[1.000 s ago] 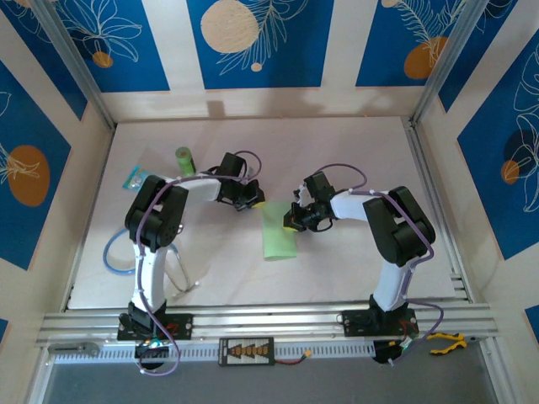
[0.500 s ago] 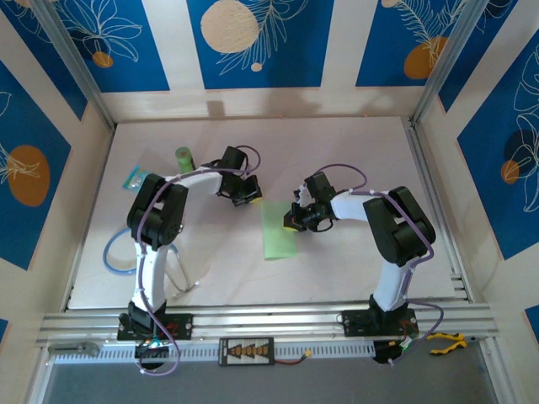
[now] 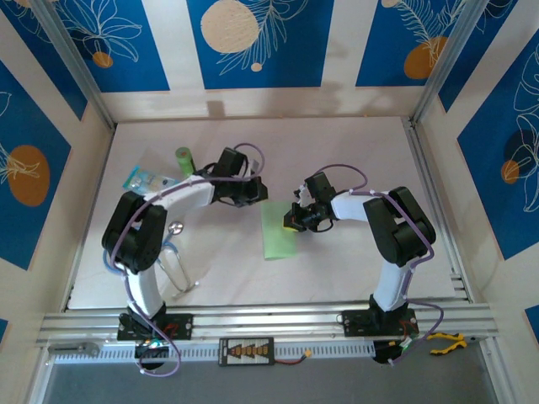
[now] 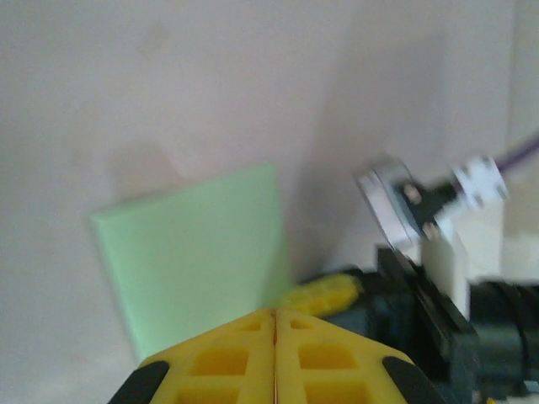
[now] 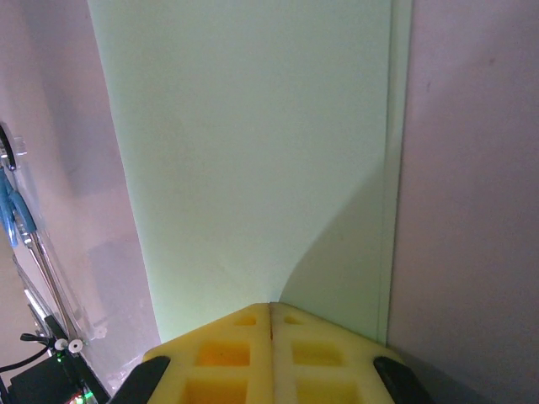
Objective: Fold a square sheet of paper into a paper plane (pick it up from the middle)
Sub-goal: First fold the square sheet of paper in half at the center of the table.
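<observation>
The square sheet of paper (image 3: 278,229) lies flat mid-table as a narrow pale-green rectangle, folded double with a thin offset edge along one long side (image 5: 253,151). My right gripper (image 3: 291,220) is shut, and its yellow tip (image 5: 271,307) rests on the sheet near its right edge. Just beyond the sheet's far-left corner my left gripper (image 3: 251,192) is shut too. In the left wrist view its tip (image 4: 275,313) hangs over the green paper (image 4: 198,252), with nothing between the fingers. A paper plane is out of view.
A small green cylinder (image 3: 184,158) and a clear blue-printed packet (image 3: 145,178) sit at the far left. A blue cable loop (image 3: 112,255) and a metal wire piece (image 3: 178,268) lie near the left arm's base. Walls close off three sides of the table.
The left arm's elbow has swung out to the left, uncovering the packet, while its gripper stays by the sheet's far-left corner. The right gripper and the paper have not moved.
</observation>
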Available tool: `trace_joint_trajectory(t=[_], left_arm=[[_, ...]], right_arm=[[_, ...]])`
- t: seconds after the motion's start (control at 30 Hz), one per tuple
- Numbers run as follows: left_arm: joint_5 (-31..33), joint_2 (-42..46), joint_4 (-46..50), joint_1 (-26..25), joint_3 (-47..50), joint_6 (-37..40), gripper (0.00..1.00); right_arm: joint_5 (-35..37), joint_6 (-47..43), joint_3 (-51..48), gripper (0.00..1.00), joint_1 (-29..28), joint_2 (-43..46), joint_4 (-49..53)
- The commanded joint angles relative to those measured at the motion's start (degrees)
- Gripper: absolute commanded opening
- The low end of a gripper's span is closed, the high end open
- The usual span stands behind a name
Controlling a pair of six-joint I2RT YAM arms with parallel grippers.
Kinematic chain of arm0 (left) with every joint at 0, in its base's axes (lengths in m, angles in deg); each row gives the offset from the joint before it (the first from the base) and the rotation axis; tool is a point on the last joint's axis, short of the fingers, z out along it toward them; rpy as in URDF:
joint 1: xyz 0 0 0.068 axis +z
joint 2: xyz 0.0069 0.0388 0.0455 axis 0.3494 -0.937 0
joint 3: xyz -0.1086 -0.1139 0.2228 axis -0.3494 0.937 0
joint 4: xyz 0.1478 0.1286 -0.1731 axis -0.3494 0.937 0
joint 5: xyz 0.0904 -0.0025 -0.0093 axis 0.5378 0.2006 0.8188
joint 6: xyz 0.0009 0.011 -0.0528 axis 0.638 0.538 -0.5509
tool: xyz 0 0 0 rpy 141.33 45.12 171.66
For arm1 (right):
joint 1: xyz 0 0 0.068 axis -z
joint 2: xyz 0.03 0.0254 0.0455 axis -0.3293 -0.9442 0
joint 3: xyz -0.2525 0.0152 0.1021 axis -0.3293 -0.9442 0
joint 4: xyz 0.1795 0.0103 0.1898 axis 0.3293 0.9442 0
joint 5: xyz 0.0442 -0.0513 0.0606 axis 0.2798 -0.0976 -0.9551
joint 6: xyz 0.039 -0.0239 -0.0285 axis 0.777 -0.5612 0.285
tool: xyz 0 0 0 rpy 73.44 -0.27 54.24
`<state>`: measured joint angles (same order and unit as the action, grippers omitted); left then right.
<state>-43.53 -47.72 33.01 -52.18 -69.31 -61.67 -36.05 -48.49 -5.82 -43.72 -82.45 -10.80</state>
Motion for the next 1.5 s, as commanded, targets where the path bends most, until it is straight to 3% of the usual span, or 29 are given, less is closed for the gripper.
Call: trace_joint_trajectory(t=[0.0, 0.4, 0.6, 0.9, 1.2, 1.47], left_arm=[[-6.63, -0.45, -6.71, -2.04, 5.57, -2.63, 0.08], [-4.94, -2.60, -12.31, -2.68, 17.97, -2.53, 0.08], [-1.41, -0.51, -9.20, -2.47, 19.62, -0.22, 0.08], [-4.29, 5.87, -9.90, -4.25, 18.60, -3.42, 0.11], [-5.83, 1.41, -17.84, -5.81, 22.27, -7.40, 0.11], [-2.89, 1.33, -17.23, -5.84, 27.36, -5.35, 0.10]], right_arm=[[5.56, 0.55, -2.76, 0.00, 0.58, -2.01, 7.02], [5.82, 0.39, -3.75, 0.00, 0.58, -1.82, 6.97], [5.86, 0.51, -4.35, 0.00, 0.58, -1.84, 6.53], [5.96, 0.78, -4.34, 0.00, 0.58, -1.28, 6.71], [6.14, 0.99, -4.78, 0.00, 0.58, -1.53, 6.40], [6.33, 1.12, -5.49, 0.00, 0.93, -1.67, 6.01]])
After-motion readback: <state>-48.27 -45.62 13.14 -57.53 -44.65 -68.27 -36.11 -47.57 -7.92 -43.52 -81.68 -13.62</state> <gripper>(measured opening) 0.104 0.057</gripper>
